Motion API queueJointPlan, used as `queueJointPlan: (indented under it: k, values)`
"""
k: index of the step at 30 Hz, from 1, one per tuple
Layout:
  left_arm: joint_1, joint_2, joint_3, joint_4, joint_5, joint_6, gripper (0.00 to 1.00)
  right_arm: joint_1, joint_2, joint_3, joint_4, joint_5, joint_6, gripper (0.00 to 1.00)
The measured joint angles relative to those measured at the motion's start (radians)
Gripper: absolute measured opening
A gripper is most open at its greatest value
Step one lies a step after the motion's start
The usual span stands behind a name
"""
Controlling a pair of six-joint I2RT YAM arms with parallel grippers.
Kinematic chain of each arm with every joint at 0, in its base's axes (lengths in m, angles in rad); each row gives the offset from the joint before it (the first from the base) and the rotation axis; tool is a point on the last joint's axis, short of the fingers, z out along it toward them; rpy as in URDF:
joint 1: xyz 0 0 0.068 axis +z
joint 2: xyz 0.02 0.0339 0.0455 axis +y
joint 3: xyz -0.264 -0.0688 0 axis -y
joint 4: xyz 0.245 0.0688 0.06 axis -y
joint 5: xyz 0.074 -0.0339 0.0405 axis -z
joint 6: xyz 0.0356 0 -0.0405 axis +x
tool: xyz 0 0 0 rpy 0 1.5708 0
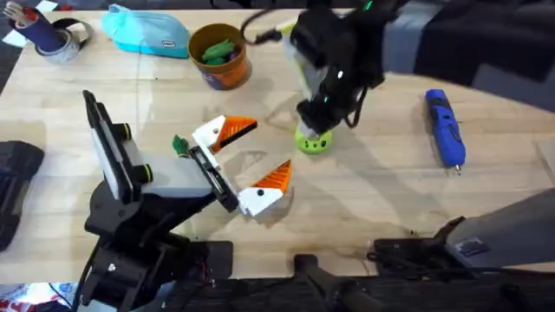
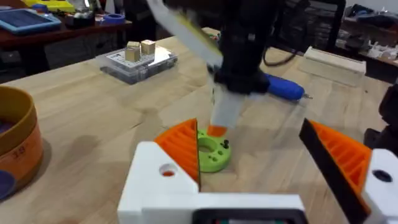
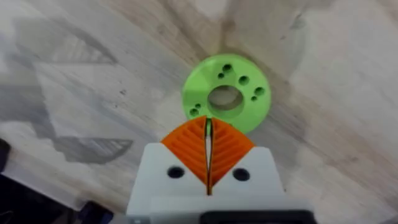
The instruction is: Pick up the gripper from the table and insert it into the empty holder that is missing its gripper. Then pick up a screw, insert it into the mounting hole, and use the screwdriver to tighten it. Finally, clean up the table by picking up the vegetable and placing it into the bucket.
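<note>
The holder, a white block (image 1: 178, 178) ending in a black bar (image 1: 217, 178), carries two white gripper pieces with orange ribbed tips (image 1: 227, 132) (image 1: 267, 189). They form my left gripper (image 1: 264, 147), (image 2: 249, 134), which stands wide open, well above the table (image 1: 390, 199). My right gripper (image 1: 316, 121), (image 3: 208, 124) points down with its orange pads pressed together, its tip at the edge of a lime-green disc (image 1: 314, 140), (image 3: 225, 93). On the disc sits a small dark screw-like piece (image 2: 225, 144). The blue screwdriver (image 1: 447, 128) lies at the right. The orange-brown bucket (image 1: 230, 74) holds a green vegetable (image 1: 218, 50).
A light-blue pouch (image 1: 147, 33) lies left of the bucket, and a tape roll with a cup (image 1: 52, 36) sits in the far left corner. A clear box with wooden blocks (image 2: 140, 59) stands farther off. Bare wood lies between the disc and the screwdriver.
</note>
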Motion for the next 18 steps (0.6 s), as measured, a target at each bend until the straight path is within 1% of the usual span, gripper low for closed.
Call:
queueJointPlan:
  k: [2, 4, 5, 10, 11, 12, 15, 18]
  values:
    - [0.0, 0.0, 0.0, 0.0, 0.0, 0.0, 0.99, -0.009, -0.022, 0.046, -0.034, 0.007, -0.002, 0.008]
    - [0.0, 0.0, 0.0, 0.0, 0.0, 0.0, 0.99, -0.015, -0.07, 0.074, -0.054, 0.033, 0.002, 0.016]
    - [0.0, 0.0, 0.0, 0.0, 0.0, 0.0, 0.99, -0.016, -0.1, 0.081, -0.068, 0.052, 0.01, 0.096]
    - [0.0, 0.0, 0.0, 0.0, 0.0, 0.0, 0.99, -0.016, -0.29, 0.089, -0.156, 0.13, 0.045, 0.85]
    - [0.0, 0.0, 0.0, 0.0, 0.0, 0.0, 0.99, -0.016, -0.325, 0.089, -0.16, 0.138, 0.049, 0.957]
    - [0.0, 0.0, 0.0, 0.0, 0.0, 0.0, 0.99, -0.016, -0.357, 0.088, -0.161, 0.146, 0.057, 0.982]
    - [0.0, 0.0, 0.0, 0.0, 0.0, 0.0, 0.99, -0.014, -0.462, 0.062, -0.153, 0.183, 0.088, 0.995]
    - [0.0, 0.0, 0.0, 0.0, 0.0, 0.0, 0.99, -0.013, -0.584, -0.035, -0.133, 0.213, 0.123, 0.995]
